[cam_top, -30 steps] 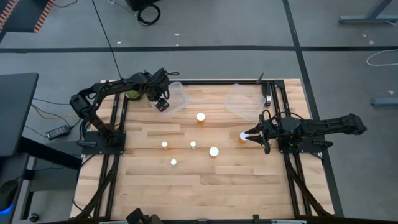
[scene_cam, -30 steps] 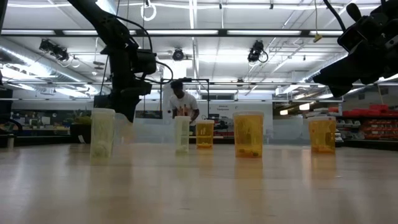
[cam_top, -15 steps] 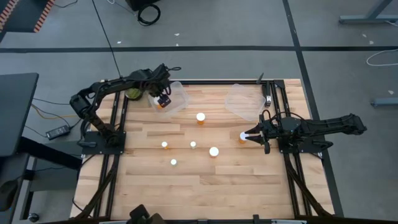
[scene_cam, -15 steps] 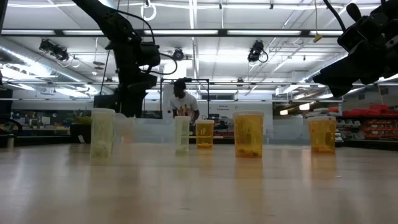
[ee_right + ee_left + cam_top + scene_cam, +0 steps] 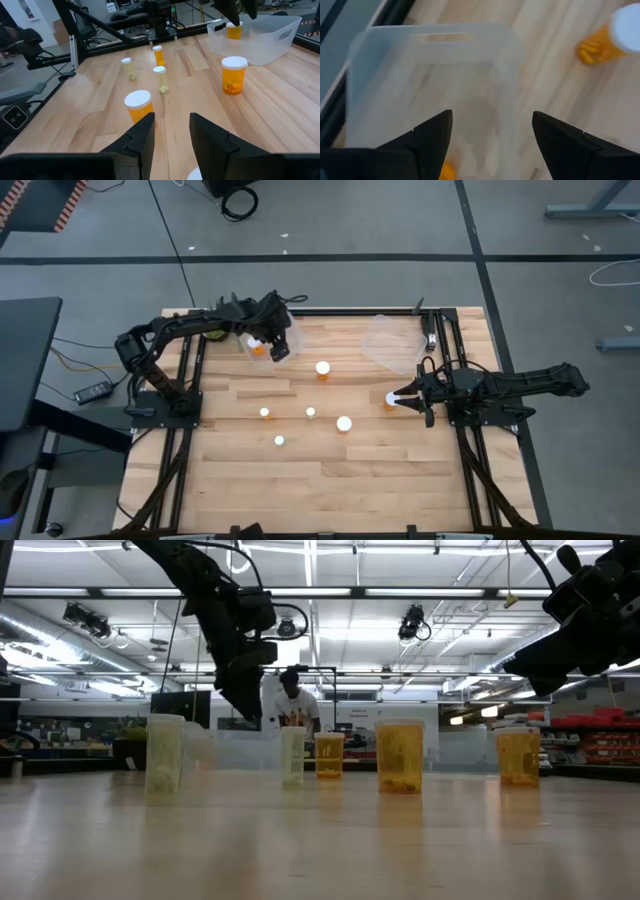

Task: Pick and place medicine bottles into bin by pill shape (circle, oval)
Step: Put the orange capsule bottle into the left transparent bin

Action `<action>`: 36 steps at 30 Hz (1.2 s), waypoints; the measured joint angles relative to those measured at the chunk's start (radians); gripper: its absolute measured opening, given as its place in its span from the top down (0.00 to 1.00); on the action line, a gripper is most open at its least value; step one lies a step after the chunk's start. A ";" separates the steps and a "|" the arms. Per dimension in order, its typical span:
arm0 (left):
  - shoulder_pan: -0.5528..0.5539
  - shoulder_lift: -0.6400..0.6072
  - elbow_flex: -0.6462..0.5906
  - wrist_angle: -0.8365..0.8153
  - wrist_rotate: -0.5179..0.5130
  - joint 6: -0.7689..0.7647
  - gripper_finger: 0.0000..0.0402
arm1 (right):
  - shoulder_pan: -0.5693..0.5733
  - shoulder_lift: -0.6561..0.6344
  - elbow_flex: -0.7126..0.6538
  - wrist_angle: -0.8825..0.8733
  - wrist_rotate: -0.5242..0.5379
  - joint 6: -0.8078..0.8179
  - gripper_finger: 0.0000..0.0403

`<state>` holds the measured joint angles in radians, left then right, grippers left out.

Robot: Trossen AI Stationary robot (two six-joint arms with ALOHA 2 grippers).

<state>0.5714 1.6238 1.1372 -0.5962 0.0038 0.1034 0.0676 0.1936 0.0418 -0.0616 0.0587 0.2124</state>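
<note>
My left gripper (image 5: pixel 278 348) (image 5: pixel 492 117) hangs open with nothing between its fingers, above the right part of the clear left bin (image 5: pixel 293 330) (image 5: pixel 435 60). One orange medicine bottle (image 5: pixel 258 348) (image 5: pixel 233 31) sits inside that bin. Several more white-capped bottles stand on their bases on the wooden table, among them one (image 5: pixel 323 369) (image 5: pixel 607 40) just right of the bin and others at mid-table (image 5: pixel 344 423) (image 5: pixel 265 413). My right gripper (image 5: pixel 397 397) (image 5: pixel 172 125) waits part open at the right, above another bottle (image 5: pixel 389 399).
A second clear bin (image 5: pixel 390 345) stands at the far right of the table. Black frame rails (image 5: pixel 190 380) run along the table's left and right edges. A person (image 5: pixel 292 705) stands in the room beyond the far edge.
My left gripper has gone toward the table's right edge over the left bin and risen a little, tipping as it went. The orange bottle in the bin now shows uncovered to its left.
</note>
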 joint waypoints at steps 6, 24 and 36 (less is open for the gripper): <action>-0.065 0.000 0.000 0.003 0.055 -0.040 0.29 | 0.000 0.000 0.000 0.000 0.000 0.000 0.68; -0.184 0.000 0.002 0.224 0.053 0.065 0.29 | 0.000 0.000 0.000 0.000 0.000 0.000 0.68; -0.217 0.000 0.002 0.387 0.053 0.031 0.29 | 0.000 0.000 0.000 0.000 0.000 0.000 0.68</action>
<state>0.3545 1.6241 1.1397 -0.2089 0.0571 0.1344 0.0677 0.1934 0.0418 -0.0616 0.0588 0.2127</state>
